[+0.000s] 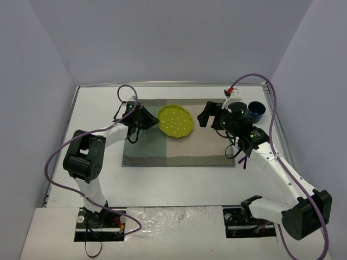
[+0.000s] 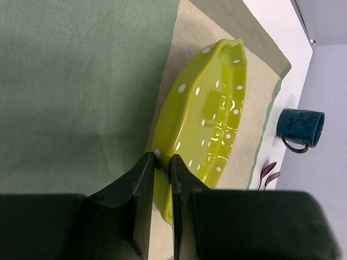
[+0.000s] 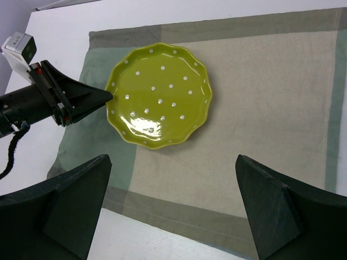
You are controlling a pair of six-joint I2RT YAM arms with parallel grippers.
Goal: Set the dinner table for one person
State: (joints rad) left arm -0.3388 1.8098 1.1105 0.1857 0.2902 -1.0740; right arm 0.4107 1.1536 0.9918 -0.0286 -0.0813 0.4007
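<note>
White table (image 1: 179, 184) between grey walls, we saw the mat (image 1: 200, 151) across its middle, plate (image 1: 175, 121) on the mat, our left gripper (image 2: 162, 160) pinching its rim, our right gripper (image 3: 172, 162) spread wide above, mug (image 1: 256, 110) far right.

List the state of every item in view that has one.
left tool: shut on the rim of the plate.
right tool: open, empty, above the mat.
plate: right side up, empty, on the mat.
mat: spread flat on the dinner table.
mug: upright on the dinner table, past the mat's far right corner.
cutlery: lying on the dinner table beside the mat, untouched.
</note>
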